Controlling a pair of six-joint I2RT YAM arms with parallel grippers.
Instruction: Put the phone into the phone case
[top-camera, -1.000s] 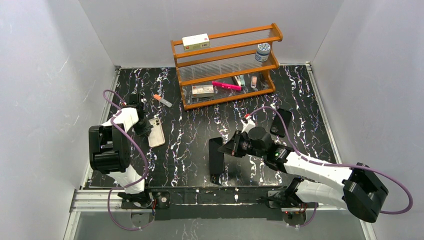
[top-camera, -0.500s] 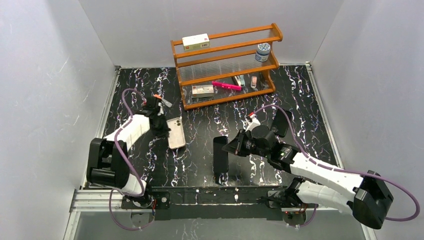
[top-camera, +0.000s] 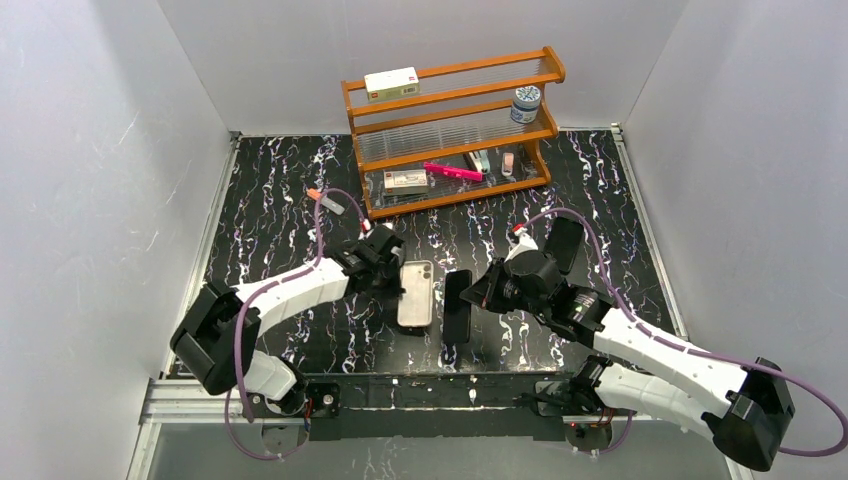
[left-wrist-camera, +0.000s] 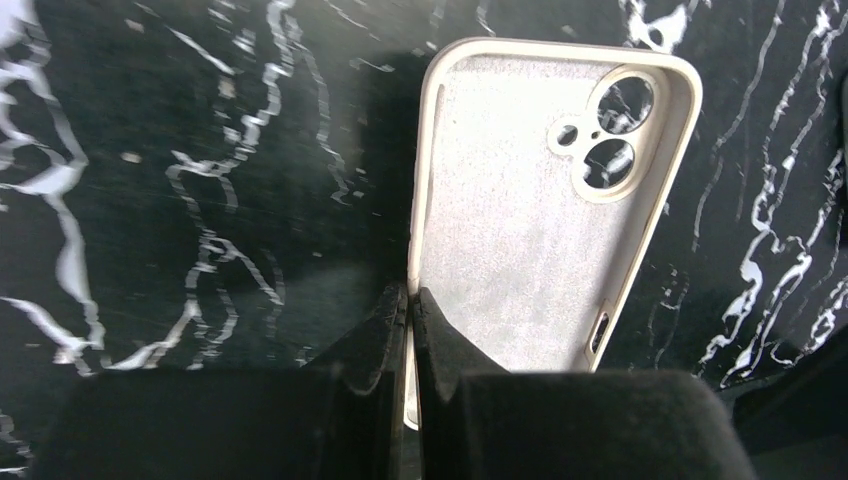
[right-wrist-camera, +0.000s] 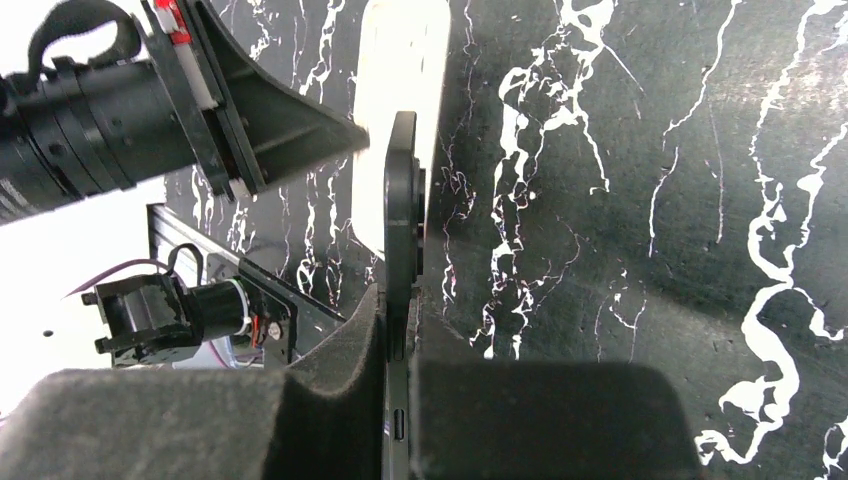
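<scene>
Phone case (top-camera: 416, 293) just beside phone (top-camera: 457, 305), wooden rack (top-camera: 460, 196) behind

The pale cream phone case (left-wrist-camera: 520, 230) has a matt, felt-like lining and smooth rim. The black, white-veined tabletop (left-wrist-camera: 150, 120) shines faintly.

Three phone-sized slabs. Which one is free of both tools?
The dark slab flat on the mat beyond the right tool. The left tool grips the pale phone case; the right grips the phone.

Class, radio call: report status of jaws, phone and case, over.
Left jaws shut on pale phone case rim. Right jaws shut on phone, on edge beside case. Nothing between them.
</scene>
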